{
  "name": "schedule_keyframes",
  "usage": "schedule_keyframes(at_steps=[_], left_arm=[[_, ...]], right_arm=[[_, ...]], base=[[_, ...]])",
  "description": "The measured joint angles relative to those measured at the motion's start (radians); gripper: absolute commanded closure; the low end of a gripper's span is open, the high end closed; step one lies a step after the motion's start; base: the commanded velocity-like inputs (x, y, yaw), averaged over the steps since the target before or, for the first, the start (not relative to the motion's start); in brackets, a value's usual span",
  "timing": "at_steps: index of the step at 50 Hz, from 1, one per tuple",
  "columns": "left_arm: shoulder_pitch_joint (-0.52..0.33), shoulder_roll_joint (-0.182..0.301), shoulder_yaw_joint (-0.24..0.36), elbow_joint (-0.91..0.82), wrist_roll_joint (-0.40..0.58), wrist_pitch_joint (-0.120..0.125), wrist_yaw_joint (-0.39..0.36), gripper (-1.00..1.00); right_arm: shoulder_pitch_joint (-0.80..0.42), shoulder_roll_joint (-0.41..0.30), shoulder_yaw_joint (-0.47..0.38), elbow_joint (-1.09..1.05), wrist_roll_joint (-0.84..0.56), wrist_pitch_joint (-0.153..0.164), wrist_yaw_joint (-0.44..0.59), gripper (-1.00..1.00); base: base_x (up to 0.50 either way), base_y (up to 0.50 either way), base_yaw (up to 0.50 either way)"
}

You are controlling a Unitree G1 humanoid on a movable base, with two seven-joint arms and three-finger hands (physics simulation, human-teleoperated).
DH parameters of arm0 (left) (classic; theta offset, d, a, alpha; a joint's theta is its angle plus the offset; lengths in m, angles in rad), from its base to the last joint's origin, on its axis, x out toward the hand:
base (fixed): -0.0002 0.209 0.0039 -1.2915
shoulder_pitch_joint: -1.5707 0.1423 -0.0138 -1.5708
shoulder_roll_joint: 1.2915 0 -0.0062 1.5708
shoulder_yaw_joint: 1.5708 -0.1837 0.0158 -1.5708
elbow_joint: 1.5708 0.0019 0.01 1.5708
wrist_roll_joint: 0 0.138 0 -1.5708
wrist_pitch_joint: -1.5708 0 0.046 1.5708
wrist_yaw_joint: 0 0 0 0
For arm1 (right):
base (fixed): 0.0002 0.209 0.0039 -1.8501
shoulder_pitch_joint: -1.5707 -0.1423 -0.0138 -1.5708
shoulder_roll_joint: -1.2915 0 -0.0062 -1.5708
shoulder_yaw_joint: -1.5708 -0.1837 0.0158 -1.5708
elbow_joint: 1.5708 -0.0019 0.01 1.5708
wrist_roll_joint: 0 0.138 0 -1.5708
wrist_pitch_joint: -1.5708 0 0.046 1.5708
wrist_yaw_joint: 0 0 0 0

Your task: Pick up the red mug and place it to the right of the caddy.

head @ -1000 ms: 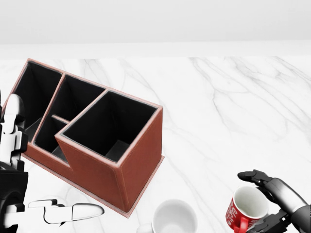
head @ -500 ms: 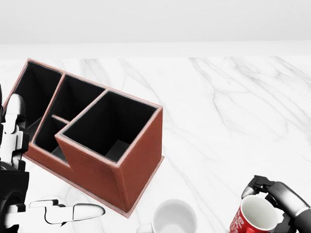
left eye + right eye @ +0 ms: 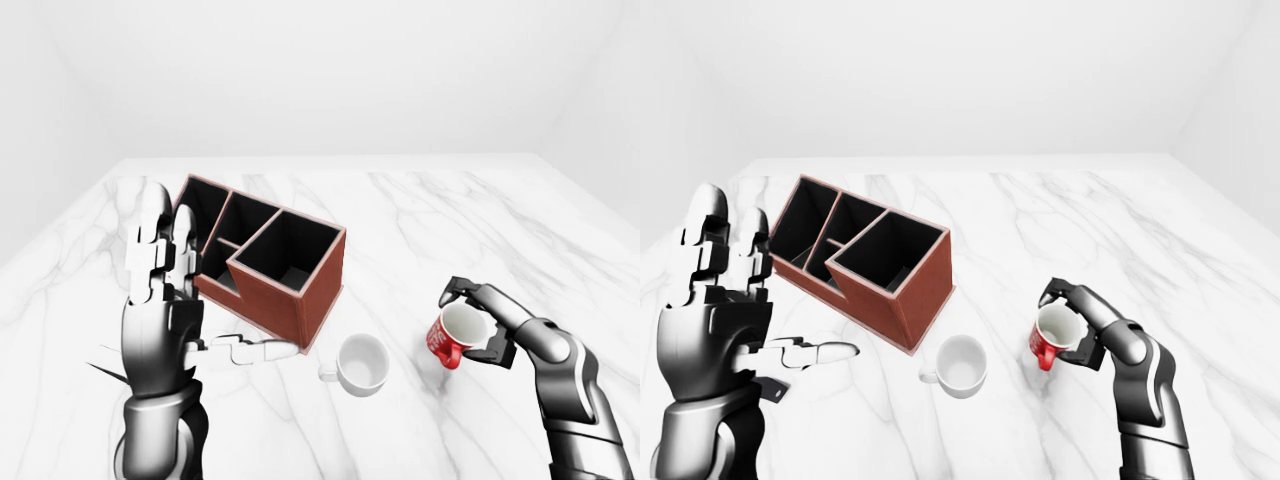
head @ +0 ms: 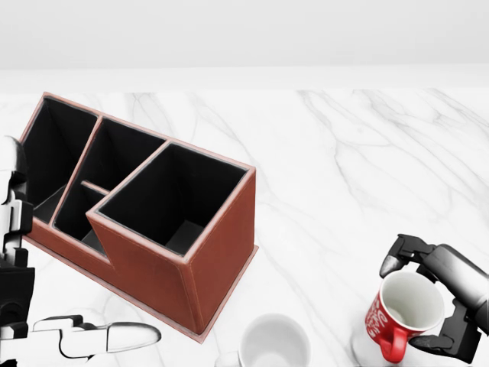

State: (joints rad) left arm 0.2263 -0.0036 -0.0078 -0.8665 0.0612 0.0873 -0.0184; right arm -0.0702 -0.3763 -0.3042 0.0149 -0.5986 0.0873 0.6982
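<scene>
The right hand [image 4: 428,306] has its fingers closed round the red mug [image 4: 401,313], which tilts with its open mouth toward the camera, well to the right of the caddy [image 4: 164,229] on the marble worktop [image 4: 344,168]. A white mug [image 3: 362,364] stands between them, just below the caddy's right corner. The left hand [image 3: 165,300] hangs open, fingers upright, at the caddy's left side.
</scene>
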Motion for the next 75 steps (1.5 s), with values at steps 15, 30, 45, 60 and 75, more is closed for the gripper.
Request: schedule_keyframes(at_steps=[15, 30, 45, 60, 75], left_arm=[[0.002, -0.001, 0.004, -0.028, -0.003, 0.0, -0.003, -1.0], [0.002, -0.001, 0.007, -0.04, -0.004, 0.0, -0.004, -1.0], [-0.002, -0.002, 0.018, -0.047, -0.008, 0.0, -0.007, -1.0], [-0.002, -0.003, 0.022, -0.055, -0.01, 0.0, -0.009, -1.0], [-0.002, -0.003, 0.026, -0.062, -0.013, 0.0, -0.011, -1.0]], right_arm=[[-0.087, -0.034, 0.001, -0.075, -0.033, 0.0, 0.0, 1.0], [-0.183, -0.047, 0.032, -0.118, -0.058, 0.0, 0.0, 1.0], [-0.274, 0.004, 0.116, -0.11, -0.087, 0.0, 0.0, 1.0], [-0.31, 0.063, 0.178, -0.043, -0.093, 0.0, 0.0, 1.0], [-0.355, 0.132, 0.234, 0.06, -0.065, 0.0, -0.01, 1.0]], base=[[0.0, 0.0, 0.0], [0.0, 0.0, 0.0], [0.0, 0.0, 0.0], [0.0, 0.0, 0.0], [0.0, 0.0, 0.0]])
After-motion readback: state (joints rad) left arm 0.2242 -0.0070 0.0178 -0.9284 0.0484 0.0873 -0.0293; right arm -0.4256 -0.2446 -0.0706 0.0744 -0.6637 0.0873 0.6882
